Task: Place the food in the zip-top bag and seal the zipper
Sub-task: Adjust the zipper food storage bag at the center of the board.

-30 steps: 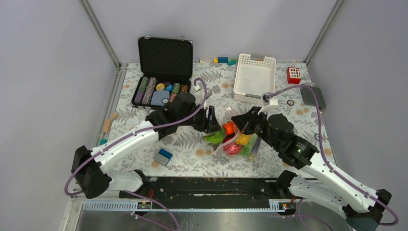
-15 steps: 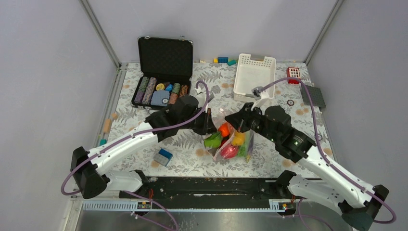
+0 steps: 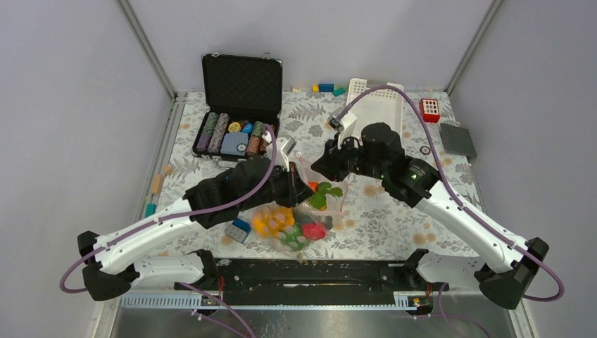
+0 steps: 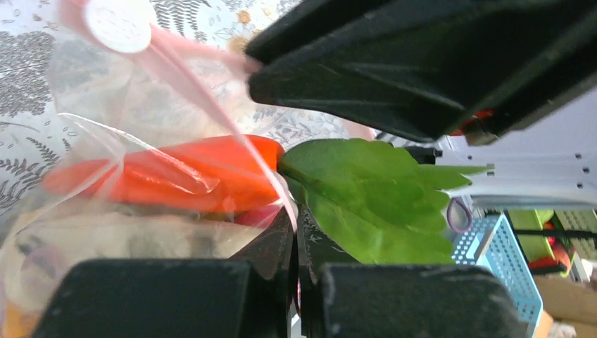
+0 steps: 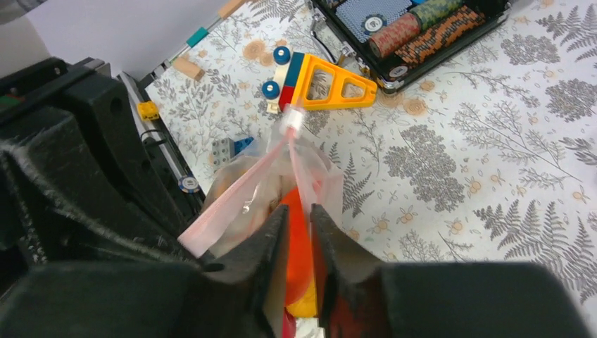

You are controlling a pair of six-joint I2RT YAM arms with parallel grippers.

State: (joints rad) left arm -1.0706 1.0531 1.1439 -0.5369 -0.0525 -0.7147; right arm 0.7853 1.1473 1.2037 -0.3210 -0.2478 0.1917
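Item: zip-top bag [image 3: 301, 211], clear film with a pink zipper, held up by its rim in my left gripper, on the near right of the open chip case [image 3: 239, 105]. I cannot tell whether its bottom rests on the table. Contents seen through the film: orange piece [image 4: 176, 176], yellow piece [image 3: 271, 220], red piece [image 3: 315, 229]; green leaf [image 4: 366, 193] at the mouth. Zipper: two pink strips spread apart below the white slider [image 5: 291, 120], mouth open. Left gripper [image 4: 296, 236]: jaws pressed together on a pink strip. Right gripper [image 5: 299, 236]: jaws slightly apart and opening, a pink strip loose between them. Also logged: yellow wheeled toy [image 5: 324, 81] just in front of the case, blue block [image 3: 241, 229] nearer than the case, white basket [image 3: 384, 105] to its right. Chip faces are too small to read.
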